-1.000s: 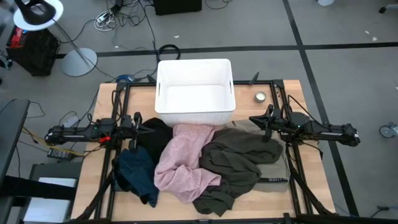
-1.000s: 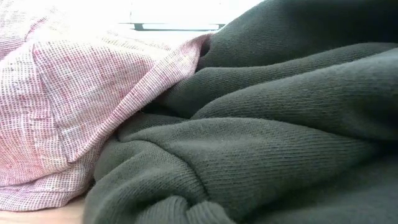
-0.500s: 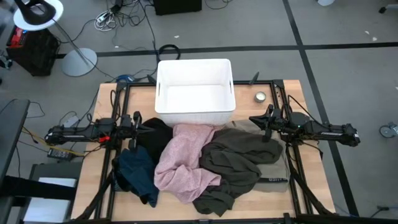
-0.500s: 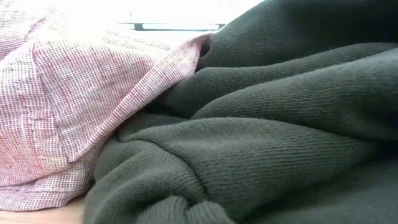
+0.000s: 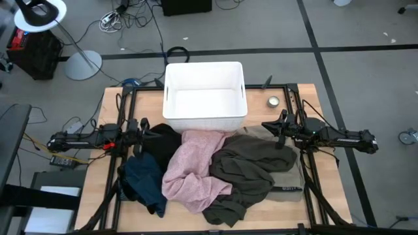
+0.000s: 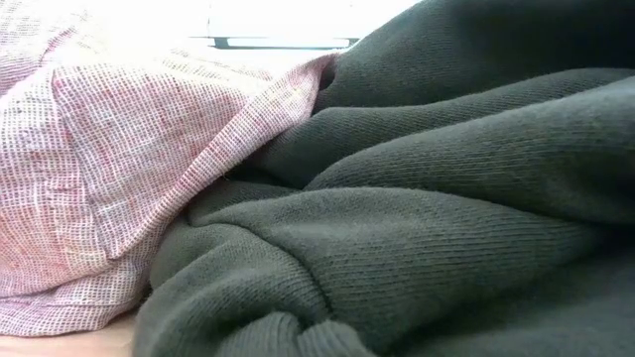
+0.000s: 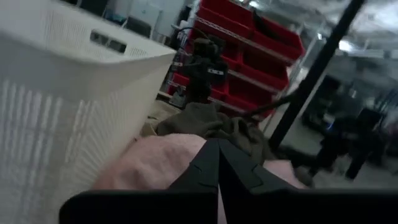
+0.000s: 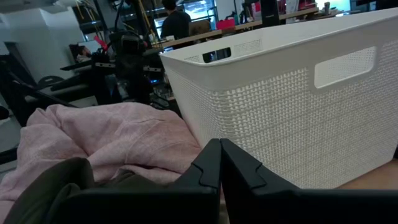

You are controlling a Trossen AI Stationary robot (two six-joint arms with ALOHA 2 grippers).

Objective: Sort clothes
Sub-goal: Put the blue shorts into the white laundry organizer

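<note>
On the wooden counter [image 5: 313, 196], a heap of clothes lies just in front of a white plastic bin [image 5: 205, 96], whose near wall the heap touches. Pale pink garment [image 5: 194, 167] sits in the middle of the heap, its upper edge against the bin. Olive-brown garment [image 5: 251, 168] lies to its right, touching and partly overlapping it; the low view shows the two pressed together, pink [image 6: 99, 169] on one side and olive [image 6: 446, 218] on the other. Black garment [image 5: 164, 142] lies at the pink one's left, near the bin's corner. Dark teal-blue garment [image 5: 145, 181] lies below the black one, at the heap's left edge. A light grey-beige strip [image 5: 299, 171] shows under the olive garment's right edge.

My left pincer [image 5: 146, 129] is held raised at the left side of the heap, just beside the black garment, fingers closed together and holding nothing; its wrist view shows the closed fingertips [image 7: 217, 163] over pink fabric, with the bin wall [image 7: 68, 99] alongside. My right pincer [image 5: 268, 126] rests at the right side, just above the olive garment, likewise closed and empty [image 8: 219, 163].

A small round tin [image 5: 273, 102] stands on the counter right of the bin.
</note>
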